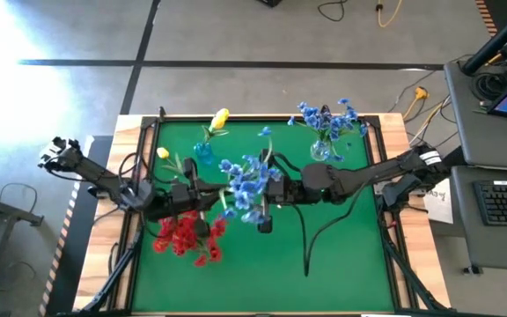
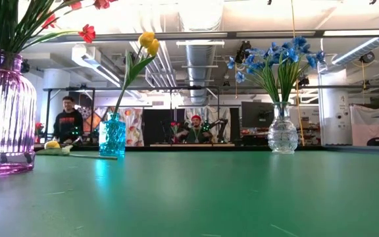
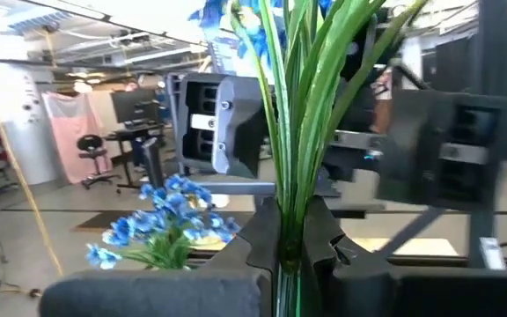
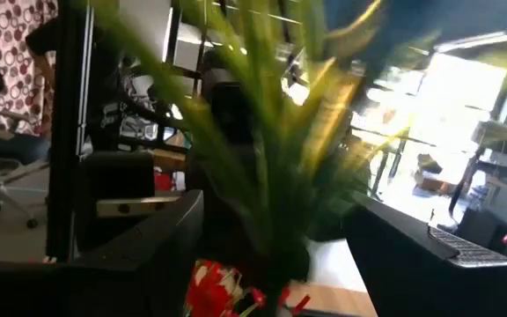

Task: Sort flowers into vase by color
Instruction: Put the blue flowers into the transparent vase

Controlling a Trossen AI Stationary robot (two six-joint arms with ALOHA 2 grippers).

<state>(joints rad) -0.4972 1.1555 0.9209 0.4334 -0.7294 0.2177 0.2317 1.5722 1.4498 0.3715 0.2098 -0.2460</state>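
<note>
Blue flowers (image 1: pixel 246 180) held above mid-table, stems pinched tight in left gripper (image 3: pixel 293 251). Right gripper (image 1: pixel 275 189) sits just beside them, fingers apart, not gripping. Red flowers (image 1: pixel 187 236) in purple vase (image 2: pixel 4 125) nearby.

Two black jointed arms; the right arm (image 1: pixel 385 172) carries a white label band near the table (image 1: pixel 341 246) edge. Black cables trail along both.
</note>
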